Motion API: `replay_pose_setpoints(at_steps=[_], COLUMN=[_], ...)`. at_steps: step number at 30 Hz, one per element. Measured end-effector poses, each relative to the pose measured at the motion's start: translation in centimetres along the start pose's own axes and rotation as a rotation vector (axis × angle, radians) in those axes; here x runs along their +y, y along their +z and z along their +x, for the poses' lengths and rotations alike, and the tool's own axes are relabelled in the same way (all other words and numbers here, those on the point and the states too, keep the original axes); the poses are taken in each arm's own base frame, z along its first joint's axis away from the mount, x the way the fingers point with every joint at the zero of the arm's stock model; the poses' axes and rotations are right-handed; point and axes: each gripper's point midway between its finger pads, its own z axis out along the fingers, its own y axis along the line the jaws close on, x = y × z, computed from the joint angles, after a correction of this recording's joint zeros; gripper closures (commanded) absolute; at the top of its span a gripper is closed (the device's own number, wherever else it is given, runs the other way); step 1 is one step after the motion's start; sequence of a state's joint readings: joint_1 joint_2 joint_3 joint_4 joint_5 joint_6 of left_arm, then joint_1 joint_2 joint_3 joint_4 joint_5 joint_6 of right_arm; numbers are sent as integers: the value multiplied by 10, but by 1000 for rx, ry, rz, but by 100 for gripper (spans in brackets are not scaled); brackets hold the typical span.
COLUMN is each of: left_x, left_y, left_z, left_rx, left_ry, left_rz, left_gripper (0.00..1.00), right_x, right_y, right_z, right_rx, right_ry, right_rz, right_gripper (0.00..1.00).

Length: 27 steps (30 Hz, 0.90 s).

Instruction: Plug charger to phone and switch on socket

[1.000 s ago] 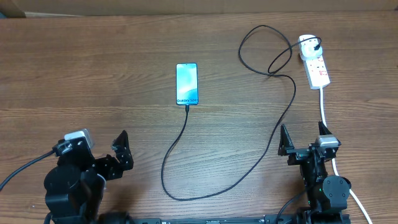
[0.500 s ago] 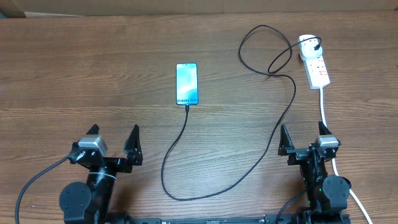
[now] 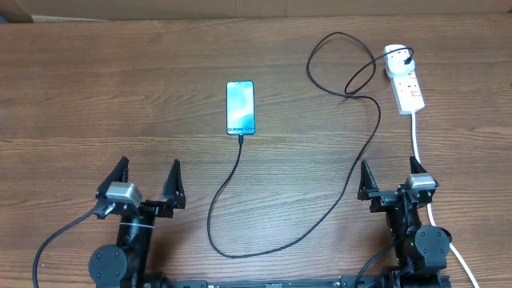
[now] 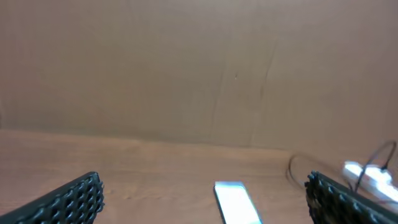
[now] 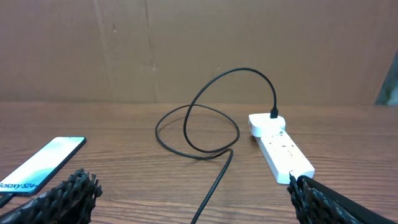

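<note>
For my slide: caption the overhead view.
Black charger cable links white socket strip to teal-screened phone; left gripper, right gripper open, empty.

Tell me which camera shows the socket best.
Overhead: the socket lies whole, top face and red marks visible. Right wrist shows it larger, near end behind a finger. Left wrist catches a blurred sliver.

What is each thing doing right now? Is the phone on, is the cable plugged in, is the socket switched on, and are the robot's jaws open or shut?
Phone: lying flat, screen lit.
Cable: one end at the phone's near edge, looks plugged in; other end plugged in at the socket.
Socket: switch too small to tell.
Left gripper: jaws open, empty.
Right gripper: jaws open, empty.
</note>
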State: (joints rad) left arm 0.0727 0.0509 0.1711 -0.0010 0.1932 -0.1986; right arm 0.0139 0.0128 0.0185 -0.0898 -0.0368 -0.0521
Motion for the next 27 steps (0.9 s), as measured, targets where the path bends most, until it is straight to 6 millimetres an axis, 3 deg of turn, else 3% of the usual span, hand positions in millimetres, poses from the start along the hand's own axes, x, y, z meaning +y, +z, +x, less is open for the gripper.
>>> replay_pose_setpoints(at_steps=[12, 19, 27], left_x=[5, 20, 33], left_y=[3, 3, 2], left_z=[15, 20, 50], left_rx=[-88, -81, 37], left_ry=[12, 5, 29], left_rz=[7, -72, -136], left_gripper=[0, 0, 0], right_x=[0, 0, 0], right_y=[0, 0, 0], right_z=[0, 0, 0], right_rx=[0, 0, 0], right_ry=[0, -1, 0], right_rz=[0, 0, 0], right_gripper=[0, 0, 0])
